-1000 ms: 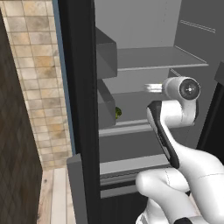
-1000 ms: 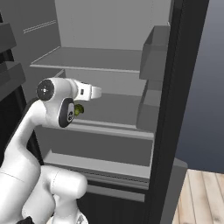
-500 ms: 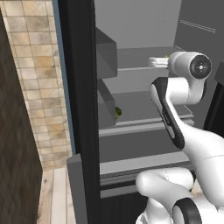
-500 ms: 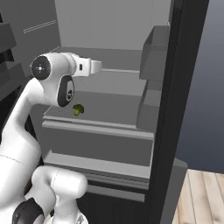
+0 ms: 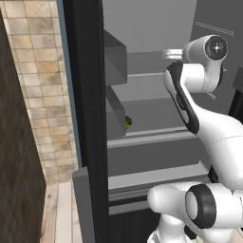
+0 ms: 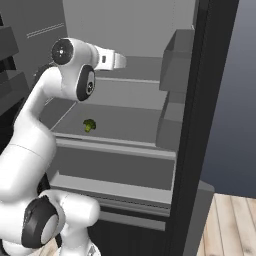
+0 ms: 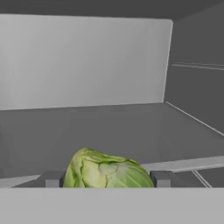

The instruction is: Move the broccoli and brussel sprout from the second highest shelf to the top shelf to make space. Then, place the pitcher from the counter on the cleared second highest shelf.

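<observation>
Hand view, bottom centre: the brussel sprout [image 7: 107,171] sits squarely between the two dark fingertips [image 7: 51,179], one on each side — the gripper [image 7: 107,179] is clamped on it. Beyond it the flat grey top shelf [image 7: 109,127] stretches to the fridge's back wall, its pale front edge running just behind the sprout.

Right base view: the arm reaches in at upper left, hand level with the top shelf [image 6: 135,80]. Lower down, left of centre, the broccoli [image 6: 89,125] lies alone on the second highest shelf [image 6: 115,149], near its front rim. In the left base view the broccoli [image 5: 127,122] peeks out beside the dark door edge, mid-frame.
</observation>
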